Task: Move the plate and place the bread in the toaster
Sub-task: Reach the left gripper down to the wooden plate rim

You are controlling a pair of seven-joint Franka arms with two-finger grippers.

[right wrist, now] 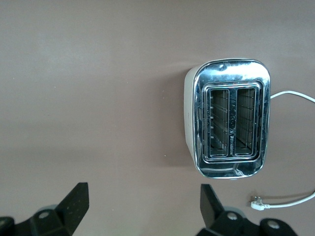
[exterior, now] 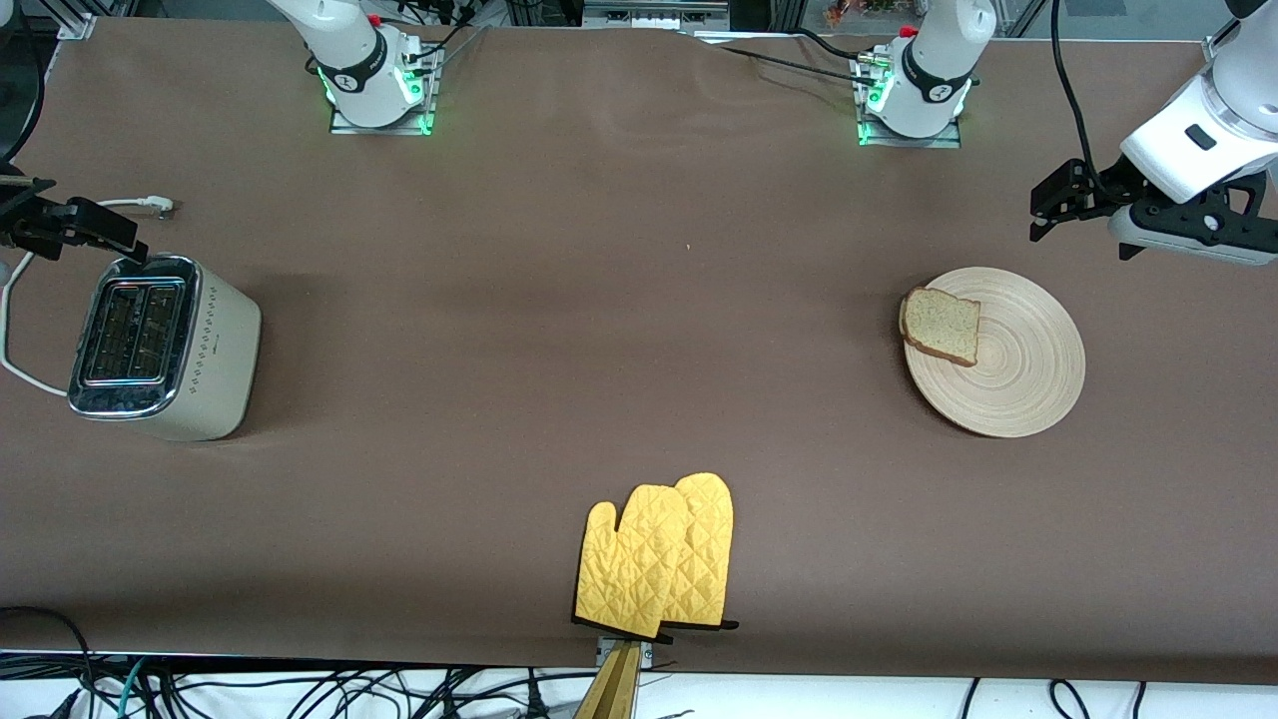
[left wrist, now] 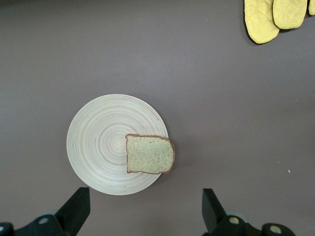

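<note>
The round beige wooden plate (exterior: pixel 1028 374) lies toward the left arm's end of the table. The bread (exterior: pixel 941 325) lies flat on its rim, on the side toward the right arm's end, and overhangs a little. Both show in the left wrist view: the plate (left wrist: pixel 98 142) and the bread (left wrist: pixel 149 154). My left gripper (exterior: pixel 1053 205) is open and empty, up over the bare table beside the plate (left wrist: pixel 145 199). The cream toaster (exterior: pixel 160 345) stands toward the right arm's end with both slots empty (right wrist: pixel 229 123). My right gripper (exterior: pixel 100 228) (right wrist: pixel 142 196) is open and empty, up over the table beside the toaster.
A pair of yellow oven mitts (exterior: pixel 659 559) lies at the table edge nearest the front camera, midway along it; it also shows in the left wrist view (left wrist: pixel 273 17). The toaster's white cord (exterior: pixel 15 330) loops on the table beside it and its plug (right wrist: pixel 257 204) lies loose.
</note>
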